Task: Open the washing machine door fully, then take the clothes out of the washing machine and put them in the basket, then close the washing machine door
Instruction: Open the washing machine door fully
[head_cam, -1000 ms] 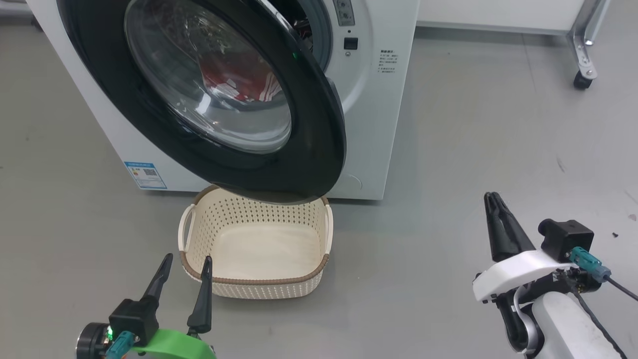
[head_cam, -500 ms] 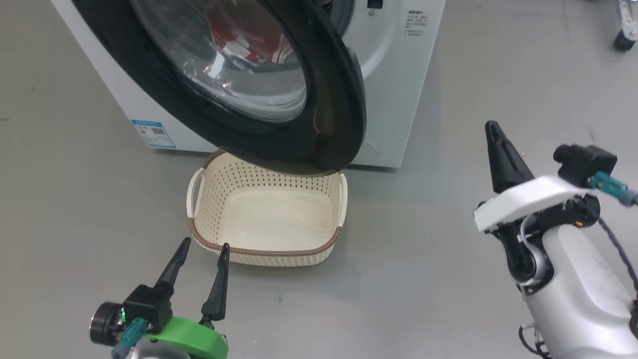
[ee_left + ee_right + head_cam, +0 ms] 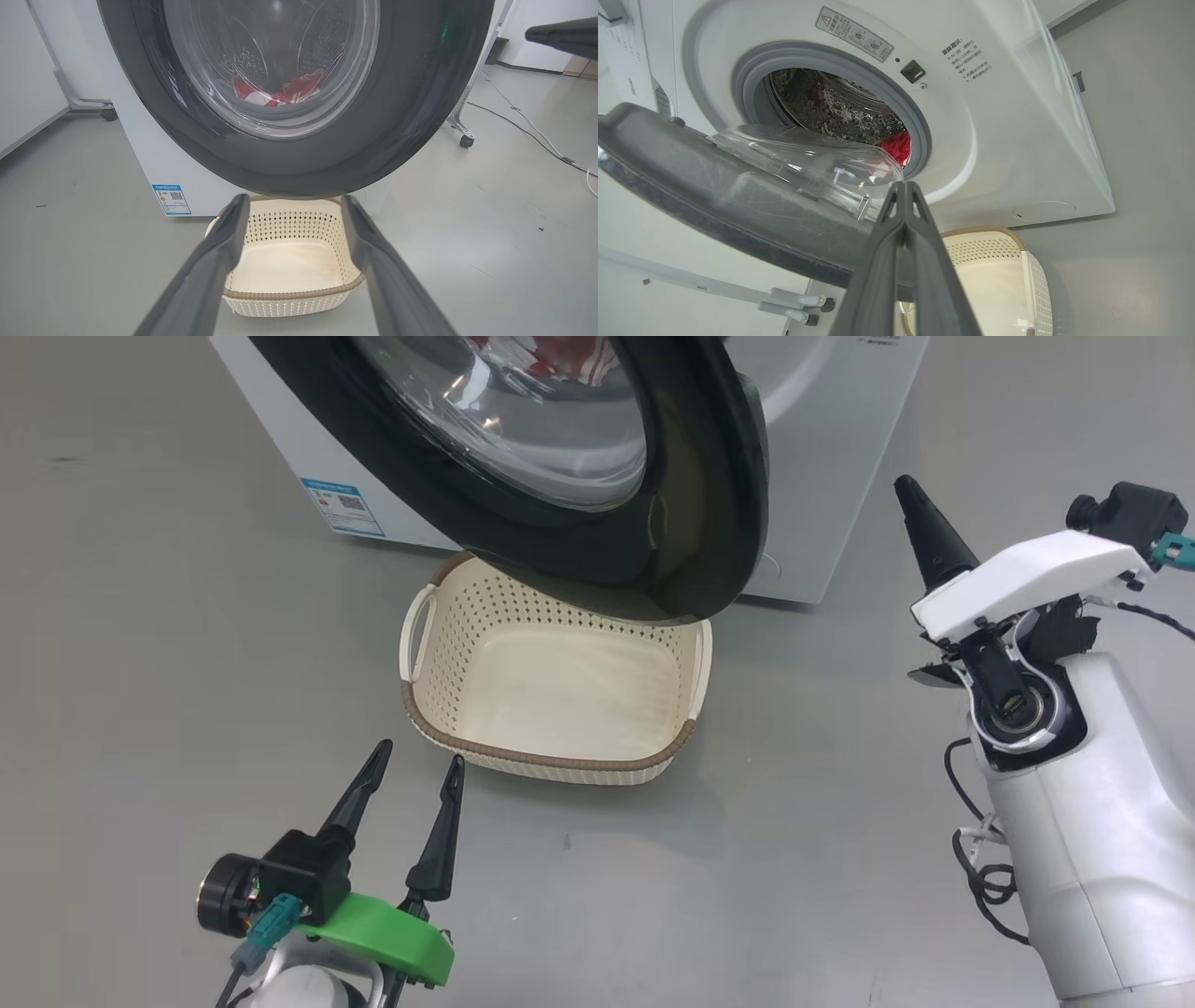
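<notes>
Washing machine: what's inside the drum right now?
Red clothes with white stripes lie low in the steel drum of the washing machine. The partly open washing machine door covers part of the drum, so the number of pieces cannot be told.

The floor [image 3: 140, 616] is smooth, pale grey and faintly glossy. The washing machine [image 3: 840, 457] stands directly on it. Just in front of the machine's base sits the basket [image 3: 551, 767], upright, with its cream bottom showing. In the left wrist view, wheeled white frame legs rest on the floor either side of the machine, one caster [image 3: 465, 141] near thin cables [image 3: 567, 161] trailing across it. A few dark specks [image 3: 540, 229] lie scattered nearby.
</notes>
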`<state>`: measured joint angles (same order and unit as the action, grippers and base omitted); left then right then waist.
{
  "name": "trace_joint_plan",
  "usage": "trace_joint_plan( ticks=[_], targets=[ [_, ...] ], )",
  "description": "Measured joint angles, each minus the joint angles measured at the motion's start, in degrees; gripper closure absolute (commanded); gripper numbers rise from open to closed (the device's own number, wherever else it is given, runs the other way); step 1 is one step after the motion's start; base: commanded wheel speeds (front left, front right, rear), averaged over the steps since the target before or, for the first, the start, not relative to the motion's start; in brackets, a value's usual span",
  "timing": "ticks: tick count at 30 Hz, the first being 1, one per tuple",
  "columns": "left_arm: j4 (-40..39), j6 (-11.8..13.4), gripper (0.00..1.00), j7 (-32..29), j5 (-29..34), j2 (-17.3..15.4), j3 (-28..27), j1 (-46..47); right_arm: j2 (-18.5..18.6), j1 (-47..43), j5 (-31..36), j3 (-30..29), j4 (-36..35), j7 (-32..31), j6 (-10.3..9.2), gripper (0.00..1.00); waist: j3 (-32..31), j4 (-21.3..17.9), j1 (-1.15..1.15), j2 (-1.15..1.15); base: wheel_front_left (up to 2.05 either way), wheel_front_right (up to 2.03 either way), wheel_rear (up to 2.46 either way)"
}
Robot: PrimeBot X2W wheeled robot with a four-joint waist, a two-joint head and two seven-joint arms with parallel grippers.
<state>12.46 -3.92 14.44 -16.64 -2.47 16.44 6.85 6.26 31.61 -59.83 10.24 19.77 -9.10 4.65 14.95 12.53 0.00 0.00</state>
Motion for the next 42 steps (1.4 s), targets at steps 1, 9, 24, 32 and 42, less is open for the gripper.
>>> trace_joint_plan(
  ticks=[1, 9, 24, 32, 42],
  targets=[
    [0.04, 0.00, 0.00, 0.00, -0.02, 0.01, 0.25, 0.25, -0.14, 0.59, -1.21, -0.44, 0.12, -1.01, -0.01, 1.00, 0.25, 0.40, 0.00, 0.00, 0.00, 0.00, 0.00],
    [0.18, -0.18, 0.00, 0.00, -1.64, 0.03, 0.89, 1.38, -0.34, 5.96, -7.70, -2.71, 1.49, -8.42, -2.02, 1.00, 1.96, 3.19, 0.00, 0.00, 0.00, 0.00, 0.00],
    [0.21, -0.09, 0.00, 0.00, -2.80, 0.10, 1.88, 3.27, -0.46, 12.49, -14.11, -3.61, 4.15, -19.45, -7.14, 1.00, 4.62, 6.01, 0.00, 0.00, 0.00, 0.00, 0.00],
    [0.43, 0.13, 0.00, 0.00, -3.03, 0.13, 2.09, 3.80, -0.36, 13.78, -15.84, -2.79, 5.21, -23.65, -7.93, 1.00, 5.07, 6.42, 0.00, 0.00, 0.00, 0.00, 0.00],
    [1.05, 0.30, 0.00, 0.00, -3.03, 0.15, 2.13, 4.34, -0.43, 13.80, -17.96, -2.78, 6.08, -26.51, -8.35, 1.00, 4.86, 6.55, 0.00, 0.00, 0.00, 0.00, 0.00]
  ],
)
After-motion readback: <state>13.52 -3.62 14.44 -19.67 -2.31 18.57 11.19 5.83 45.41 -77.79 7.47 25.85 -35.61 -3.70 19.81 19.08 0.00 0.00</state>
